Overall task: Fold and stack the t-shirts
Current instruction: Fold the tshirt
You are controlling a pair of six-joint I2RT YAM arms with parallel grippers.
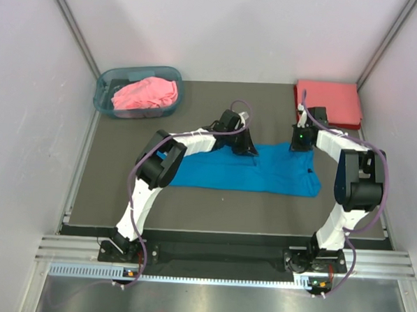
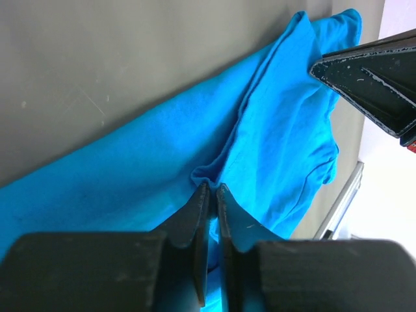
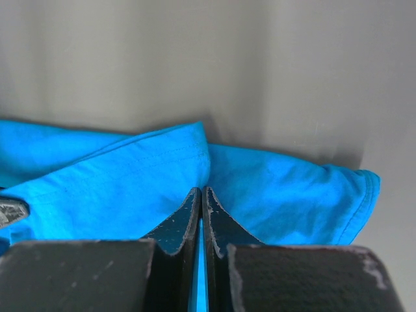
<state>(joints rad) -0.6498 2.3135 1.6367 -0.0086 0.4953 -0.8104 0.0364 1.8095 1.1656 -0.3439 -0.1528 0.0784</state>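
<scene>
- The left jaws stand narrow, nearly closed, pinching a raised fold of the blue t-shirt (image 1: 246, 173) at their tips.
- The right jaws are pressed together, with a thin strip of the same blue cloth caught between them at the shirt's far hem.
- The blue t-shirt lies flat on the dark tabletop (image 1: 227, 209). It stretches from well left of the left jaws to just right of the right jaws, and most of its cloth lies on the near side of both.
- The 2 sets of jaws sit near each other along the shirt's far edge. In the left wrist view, the right fingertips (image 2: 364, 71) show beyond the left ones.
- A wrinkle runs away from the left jaws toward the shirt's far corner.
- The pink t-shirt (image 1: 145, 93) lies crumpled in a translucent basket (image 1: 101, 103), well beyond and left of the left jaws.
- The coral-red t-shirt (image 1: 330, 99) lies folded flat just beyond the right jaws, at the far right corner.
</scene>
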